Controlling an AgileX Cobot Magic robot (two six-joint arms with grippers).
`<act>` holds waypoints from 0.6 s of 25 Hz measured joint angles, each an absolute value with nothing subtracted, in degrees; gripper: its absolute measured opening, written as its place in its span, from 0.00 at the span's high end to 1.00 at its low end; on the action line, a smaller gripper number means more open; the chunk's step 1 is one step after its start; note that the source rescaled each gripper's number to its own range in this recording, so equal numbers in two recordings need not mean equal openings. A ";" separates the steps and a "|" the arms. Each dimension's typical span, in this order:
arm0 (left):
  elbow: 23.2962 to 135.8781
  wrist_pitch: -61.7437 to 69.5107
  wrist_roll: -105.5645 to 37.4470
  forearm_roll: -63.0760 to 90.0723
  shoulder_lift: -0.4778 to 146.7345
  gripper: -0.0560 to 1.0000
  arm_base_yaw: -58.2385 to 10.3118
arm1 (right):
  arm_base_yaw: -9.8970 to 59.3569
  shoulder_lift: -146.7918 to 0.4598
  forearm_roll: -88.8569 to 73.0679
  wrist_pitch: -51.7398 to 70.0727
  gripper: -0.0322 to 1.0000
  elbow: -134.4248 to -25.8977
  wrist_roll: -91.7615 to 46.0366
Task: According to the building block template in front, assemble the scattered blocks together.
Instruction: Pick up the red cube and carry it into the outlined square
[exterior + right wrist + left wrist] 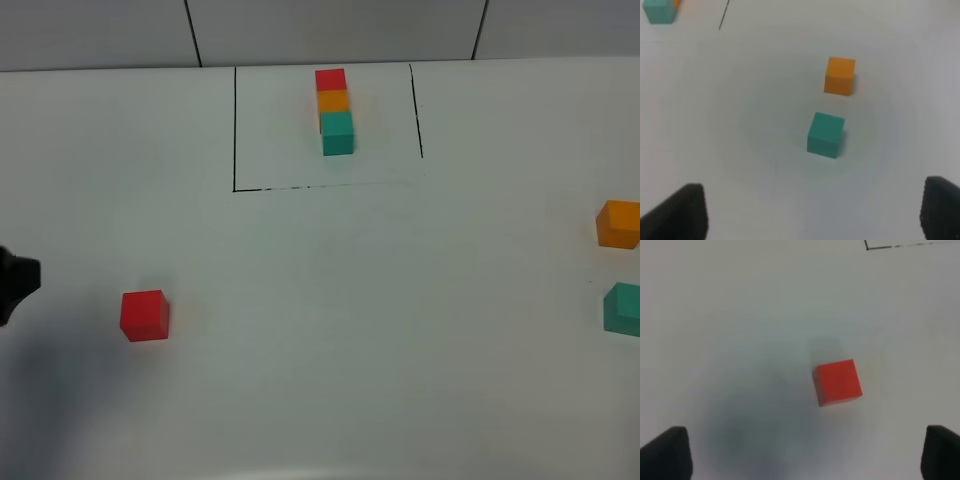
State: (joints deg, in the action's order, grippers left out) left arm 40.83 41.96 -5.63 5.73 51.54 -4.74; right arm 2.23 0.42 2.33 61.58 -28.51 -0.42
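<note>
As I judge it, nothing is assembled yet. My left tool (802,455) hangs over the counter (350,300) by its left edge, jaws spread wide and empty. The red block (838,381) lies just ahead of it, untouched, alone near the left edge and toward the near side. At the middle of the far edge the template (335,110) stands inside its outline (235,130): red farthest, orange in the middle, teal nearest, all touching in one line. At the right edge lie the orange block (619,223) and, closer to the near edge, the teal block (624,307). They are near each other but apart. My right tool (810,210) hovers above these two, jaws wide, holding nothing. So all three loose blocks are left to move. I have to bring them together as a touching row of red, orange, teal, like the template, and no grasp is made yet.
</note>
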 joint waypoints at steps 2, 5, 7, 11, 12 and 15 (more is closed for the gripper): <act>42.27 40.90 -5.78 6.63 58.16 0.00 -4.74 | 2.23 0.42 2.33 61.58 0.27 -28.51 -0.42; 44.78 40.19 -6.33 7.65 66.94 0.00 -6.14 | 2.23 0.42 2.33 61.58 0.27 -28.51 -0.42; 46.30 39.62 -6.33 7.65 71.87 0.00 -8.51 | 2.23 0.42 2.28 61.58 0.27 -28.51 -0.42; 49.27 37.85 -2.76 7.59 80.81 0.00 -12.87 | 2.23 0.42 1.54 61.58 0.27 -28.51 -0.42; 49.88 37.78 -0.95 7.30 82.85 0.00 -13.55 | 2.23 0.42 1.42 61.58 0.27 -28.51 -0.42; 50.63 37.69 3.84 6.02 87.70 0.00 -14.40 | 2.23 0.42 1.30 61.58 0.27 -28.51 -0.42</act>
State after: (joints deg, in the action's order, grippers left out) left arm 50.63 37.69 3.84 6.02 87.70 -14.40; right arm 2.23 0.42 1.30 61.58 -28.51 -0.42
